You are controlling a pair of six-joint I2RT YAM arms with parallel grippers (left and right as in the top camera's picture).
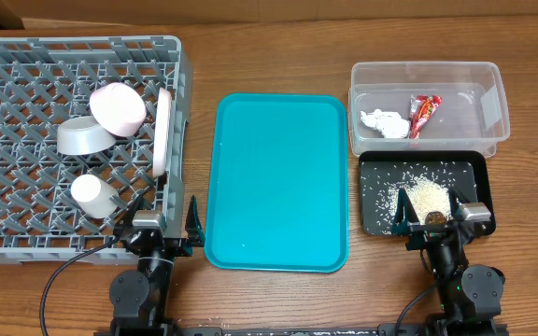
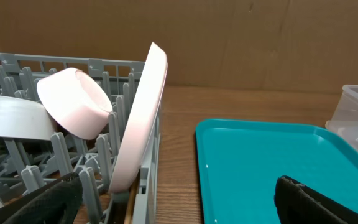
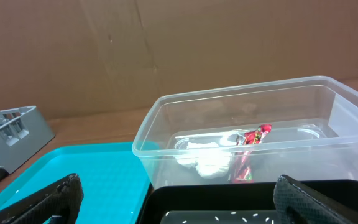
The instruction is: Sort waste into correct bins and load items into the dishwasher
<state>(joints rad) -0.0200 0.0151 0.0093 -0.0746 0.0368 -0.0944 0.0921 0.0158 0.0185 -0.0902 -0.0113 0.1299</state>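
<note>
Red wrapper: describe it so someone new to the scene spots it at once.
Start at the clear plastic tub at the far right of the table, behind the black tray of rice. Two scraps lie inside it, and the wrapper is the right-hand one. It is crumpled red-and-white, whereas the napkin beside it is plain white.

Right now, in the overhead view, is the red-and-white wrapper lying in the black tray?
No, the red-and-white wrapper lies in the clear tub, next to the white napkin.
</note>
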